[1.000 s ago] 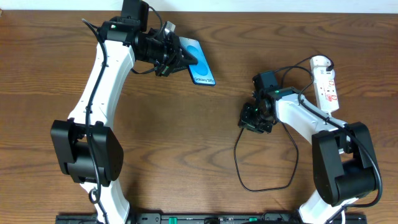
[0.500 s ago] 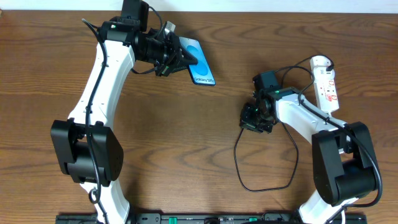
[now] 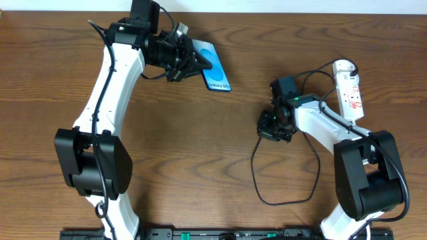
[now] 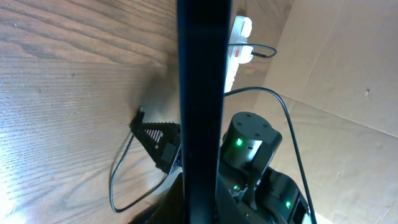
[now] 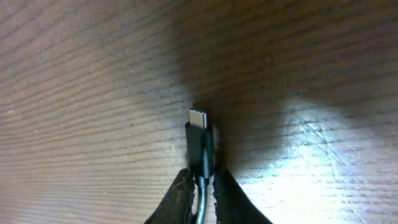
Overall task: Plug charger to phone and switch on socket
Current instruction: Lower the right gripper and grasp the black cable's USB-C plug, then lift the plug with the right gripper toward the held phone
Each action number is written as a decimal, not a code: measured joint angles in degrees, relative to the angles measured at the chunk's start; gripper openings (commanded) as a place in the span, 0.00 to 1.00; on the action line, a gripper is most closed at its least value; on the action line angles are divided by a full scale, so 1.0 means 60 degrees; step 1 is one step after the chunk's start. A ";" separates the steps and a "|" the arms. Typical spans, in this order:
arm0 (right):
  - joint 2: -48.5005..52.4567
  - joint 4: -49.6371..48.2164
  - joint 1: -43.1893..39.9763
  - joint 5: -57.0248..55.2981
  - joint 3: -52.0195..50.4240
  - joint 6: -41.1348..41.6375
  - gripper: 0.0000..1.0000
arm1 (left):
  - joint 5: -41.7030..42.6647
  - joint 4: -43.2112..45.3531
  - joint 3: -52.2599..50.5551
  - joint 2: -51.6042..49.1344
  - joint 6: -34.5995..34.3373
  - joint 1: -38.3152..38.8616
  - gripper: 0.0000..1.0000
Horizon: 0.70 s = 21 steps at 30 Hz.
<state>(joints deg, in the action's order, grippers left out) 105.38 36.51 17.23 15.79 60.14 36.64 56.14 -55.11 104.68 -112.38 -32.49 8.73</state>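
right claw (image 5: 200, 178) closed tight on charger (image 5: 200, 142) plug body, tip clear, right of bench (image 3: 200, 147) middle | cable limp, light; plug small, stiff, probably slippery: hold body behind tip | left claw (image 3: 197, 61) clamps phone (image 3: 219, 73), far edge | socket (image 3: 351, 90) far-right corner

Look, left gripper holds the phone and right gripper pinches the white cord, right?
No. What the right gripper pinches is the black charger, behind its plug tip; the right wrist view shows it. The left gripper does hold the phone.
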 measured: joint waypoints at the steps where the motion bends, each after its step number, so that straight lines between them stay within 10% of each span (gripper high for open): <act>1: 0.0000 -0.0018 0.0000 0.0000 -0.0004 0.0004 0.04 | 0.0000 0.0000 0.0000 0.0000 0.0000 0.0000 0.07; 12: 0.0022 -0.0270 -0.0146 0.0463 -0.0044 -0.0514 0.01 | 0.0299 0.0197 0.0000 0.0000 0.0000 0.0000 0.07; 21: -0.1377 -0.0226 -0.0933 0.3144 -0.0044 -0.2838 0.01 | 0.2954 0.3315 -0.0015 0.0000 0.0095 0.0000 0.07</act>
<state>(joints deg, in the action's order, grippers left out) 97.12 35.16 11.64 34.65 59.88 19.62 73.87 -35.22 104.60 -112.38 -31.92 8.73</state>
